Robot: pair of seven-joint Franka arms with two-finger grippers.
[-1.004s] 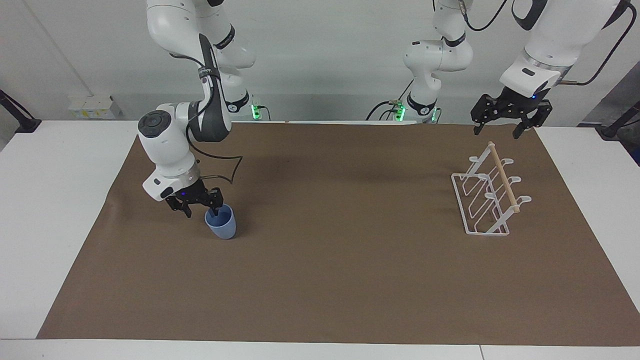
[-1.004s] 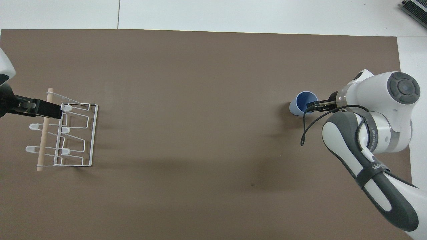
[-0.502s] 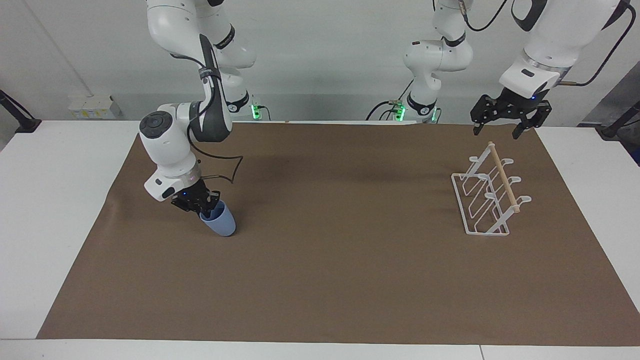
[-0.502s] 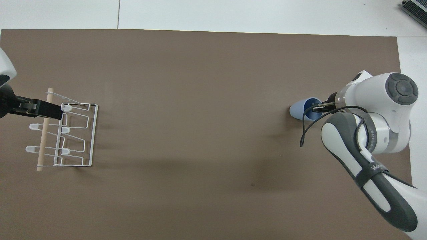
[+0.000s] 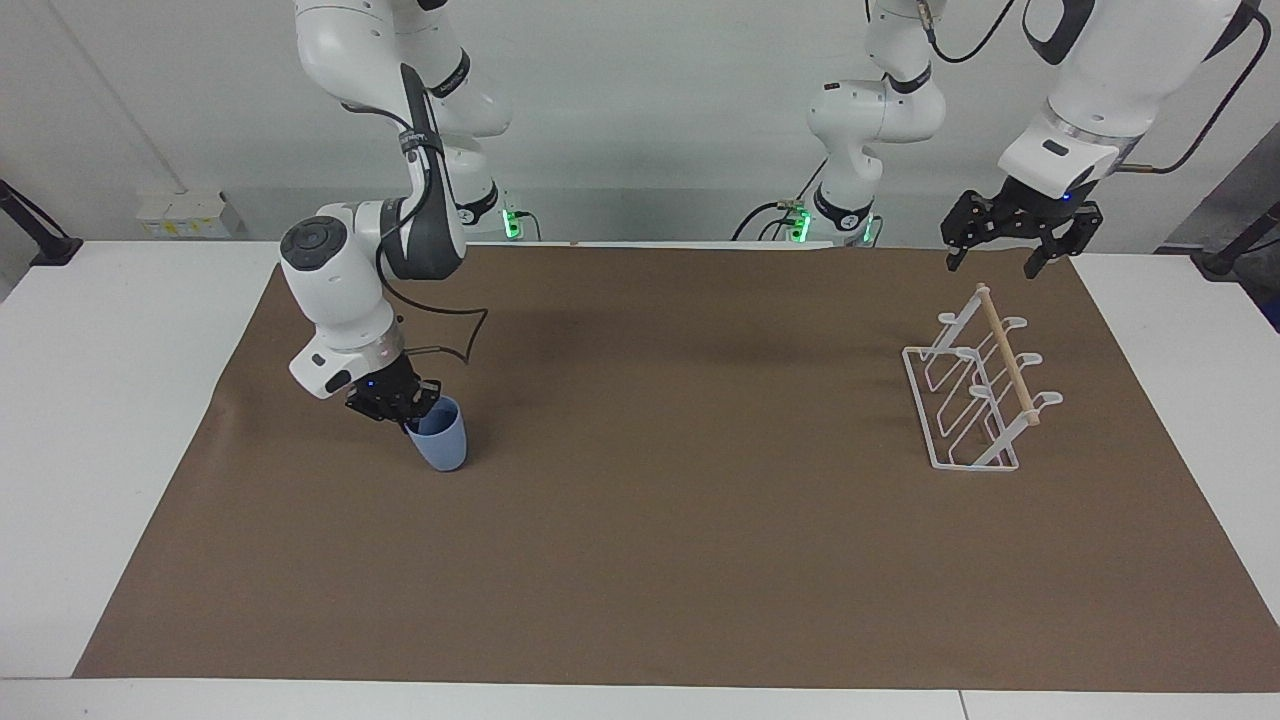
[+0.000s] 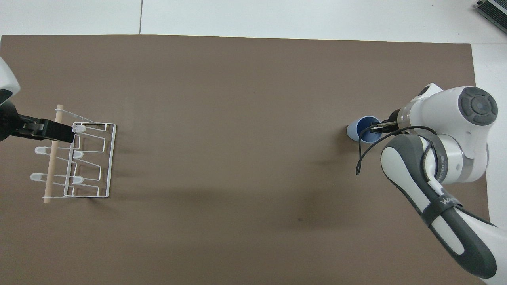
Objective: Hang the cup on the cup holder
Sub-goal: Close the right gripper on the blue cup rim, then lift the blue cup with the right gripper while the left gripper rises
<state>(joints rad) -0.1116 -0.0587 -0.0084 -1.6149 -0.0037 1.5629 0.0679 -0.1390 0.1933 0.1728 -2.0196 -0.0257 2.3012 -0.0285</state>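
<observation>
Cup [image 5: 441, 441], light blue and handleless, sits toward the right arm's end of the brown mat [image 5: 660, 560], tipped off upright with its mouth leaning toward the right gripper [image 5: 403, 405]. That gripper's fingers are pinched narrow on the cup's rim, one inside the mouth and one outside, as far as the facing view lets me judge. Whether the base is touching the mat or just clear of it, I cannot tell.

A pinch on one thin wall is the weak spot. The cup looks smooth and tapered, so it could pivot about the fingertips or slip out as it travels, and a dropped cup would likely roll on the mat.

Well apart, toward the left arm's end of the table, stands the cup holder [image 5: 975, 395], a white wire rack with a wooden dowel [image 5: 1007, 355] along its top. It looks light, so a push against a prong might shove or tip it.

The left gripper [image 5: 1008, 262] waits above the rack, nearer its end away from the robots, fingers spread wide and empty.
</observation>
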